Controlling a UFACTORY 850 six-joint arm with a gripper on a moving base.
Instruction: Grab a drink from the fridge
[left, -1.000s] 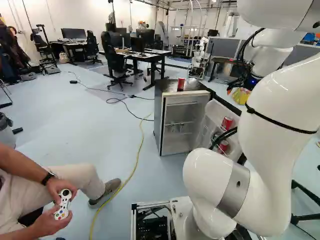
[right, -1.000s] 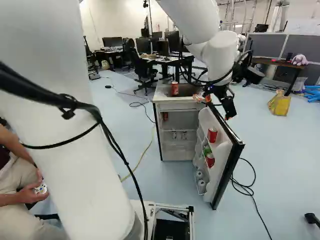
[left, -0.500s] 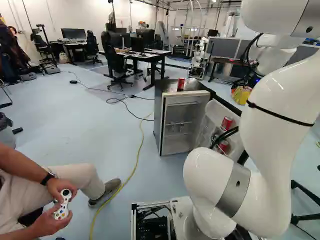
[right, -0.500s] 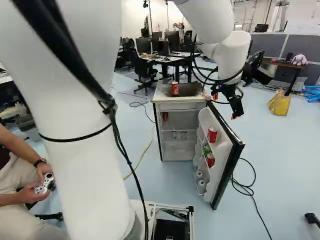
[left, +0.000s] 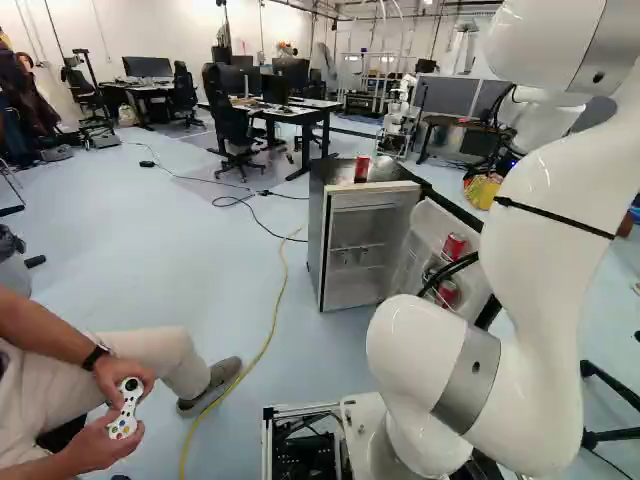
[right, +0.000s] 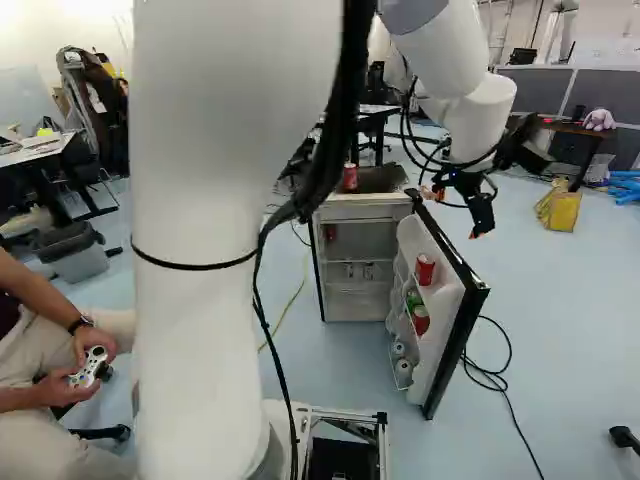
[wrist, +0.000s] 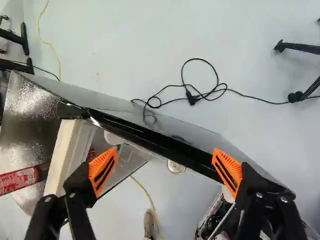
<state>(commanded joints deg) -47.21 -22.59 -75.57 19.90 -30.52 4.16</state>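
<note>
Door edge (wrist: 150, 137) beneath spread pincer (right: 453, 213)

Left and right base views: we look ahead and slightly down from behind the arm (left: 548, 220), one from each side; both share the open mini fridge (left: 317, 240) at middle distance. Wrist view: we look steeply down, close above its door (wrist: 150, 140), which all three views share.

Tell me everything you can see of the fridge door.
The fridge door stands upright and wide open, hinged to the fridge. Its edge is glossy black; its inner side is white and plastic-looking, with shelves holding red cans, a green item and, lowest, pale cans. The open gripper is over its upper edge; contact is unclear.
</note>
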